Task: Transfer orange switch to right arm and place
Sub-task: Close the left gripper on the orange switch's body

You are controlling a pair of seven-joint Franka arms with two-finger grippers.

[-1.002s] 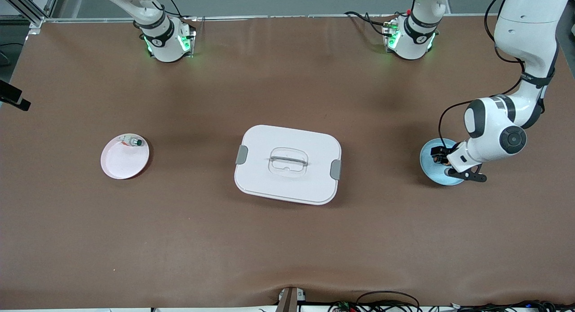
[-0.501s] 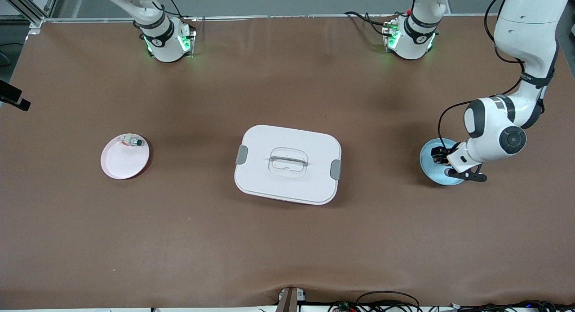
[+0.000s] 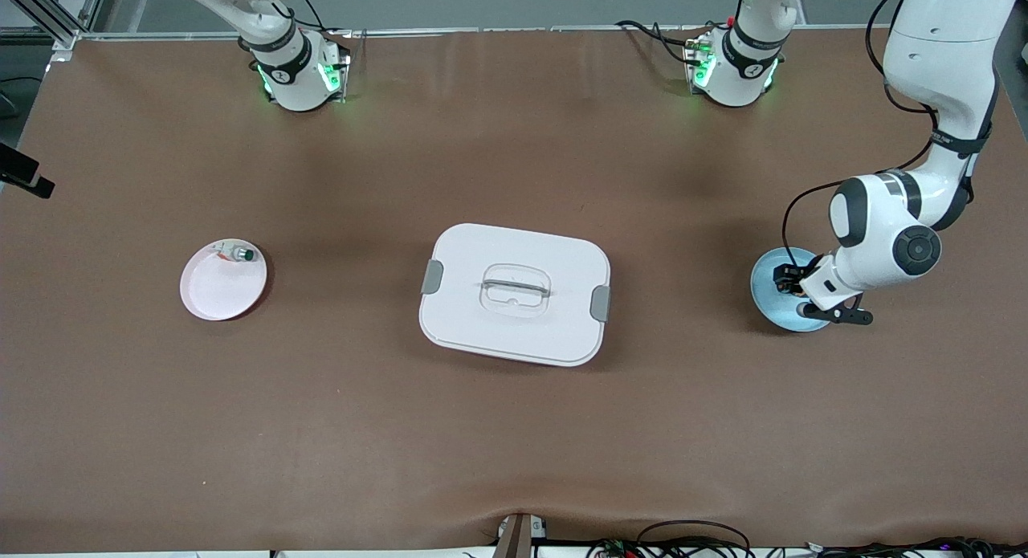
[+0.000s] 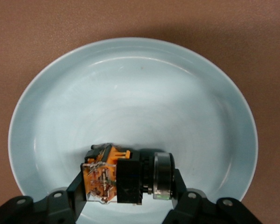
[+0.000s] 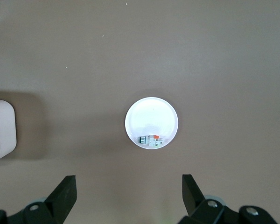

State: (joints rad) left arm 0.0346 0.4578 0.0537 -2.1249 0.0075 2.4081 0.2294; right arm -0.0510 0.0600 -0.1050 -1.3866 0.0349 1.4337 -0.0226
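In the front view, a brown-covered surface [image 3: 514, 445] is seen carrying three containers: a shallow pale blue round plate [image 3: 767, 297] toward the left arm's end, a lidded white rectangular box with grey side latches [image 3: 515, 294] in the middle, and a white round plate [image 3: 222, 287] toward the right arm's end, in which a small pale-bodied green-capped button [image 3: 239, 254] lies at the rim nearest the robots' bases. The left tool [image 3: 785, 283] is lowered into the blue plate. In the left wrist view, the left tool [image 4: 126, 189] is shown clenched on the orange switch [image 4: 123, 175], which lies on its side in the blue plate [image 4: 130, 93]. In the right wrist view, the right tool [image 5: 129, 195] is held spread wide, high over the white plate [image 5: 151, 116] and its button [image 5: 150, 140].
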